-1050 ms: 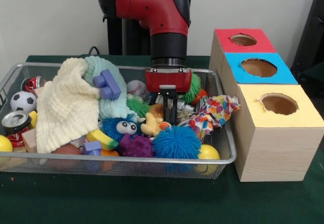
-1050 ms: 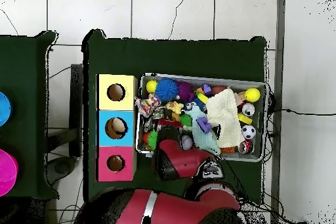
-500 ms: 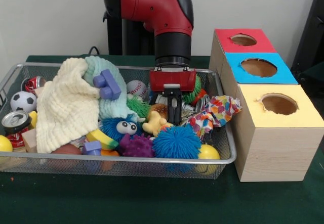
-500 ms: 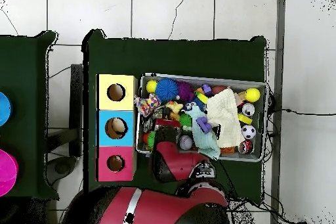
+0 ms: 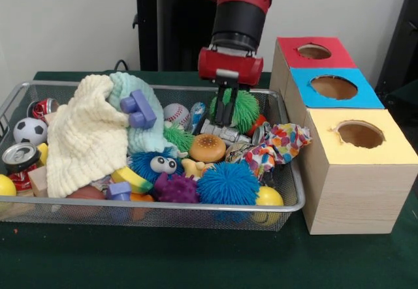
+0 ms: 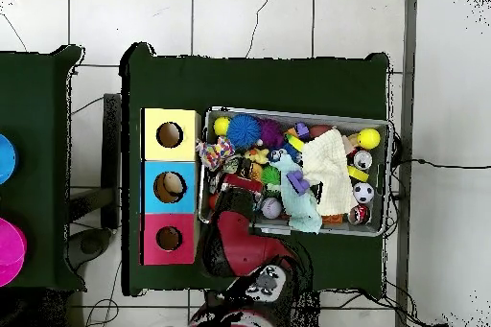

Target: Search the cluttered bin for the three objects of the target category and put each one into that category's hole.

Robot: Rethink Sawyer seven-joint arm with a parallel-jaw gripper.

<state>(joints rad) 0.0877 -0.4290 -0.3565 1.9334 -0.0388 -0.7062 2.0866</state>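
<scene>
Red tool (image 5: 226,121) above the wire bin (image 5: 290,205), fingers closed just above a crushed silver can (image 5: 221,132), toy burger (image 5: 208,148) just below the can

1. The basket (image 5: 290,205) is packed full; toys touch each other with no bare floor.
2. A cream cloth (image 5: 85,136) heaps high at the frame's left.
3. The boxes (image 5: 353,171) at right have open holes on top, unobstructed.
4. Desk (image 5: 196,263) at the frame's bottom lies free.

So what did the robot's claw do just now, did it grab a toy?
The claw rose out of the pile. Whether it grabbed anything isn't clear. The toy burger it covered now shows. Cloths and boxes stayed put.
</scene>
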